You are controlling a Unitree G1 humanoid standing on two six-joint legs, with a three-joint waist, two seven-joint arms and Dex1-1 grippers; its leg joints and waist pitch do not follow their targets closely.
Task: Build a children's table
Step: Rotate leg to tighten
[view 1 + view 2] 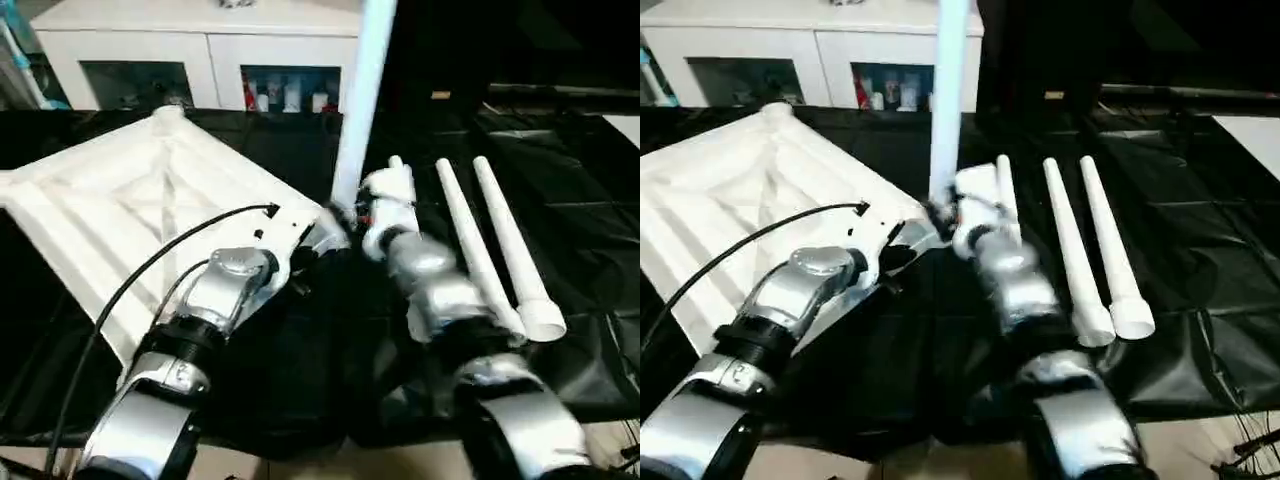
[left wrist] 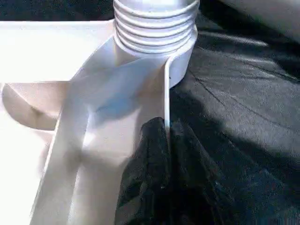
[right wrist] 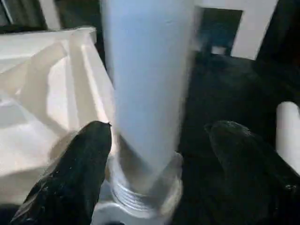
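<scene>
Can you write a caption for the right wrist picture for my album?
Open right tool around the upright leg standing in the tabletop's corner socket.

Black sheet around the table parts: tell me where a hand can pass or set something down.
Free: the black sheet right of the loose legs, and the near patch between the forearms. Crowded: the tabletop corner, where the standing leg, left gripper and right gripper meet.

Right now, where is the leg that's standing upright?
The upright leg stands in the near-right corner socket of the upturned tabletop, left of the loose legs, between the right tool's open fingers.
</scene>
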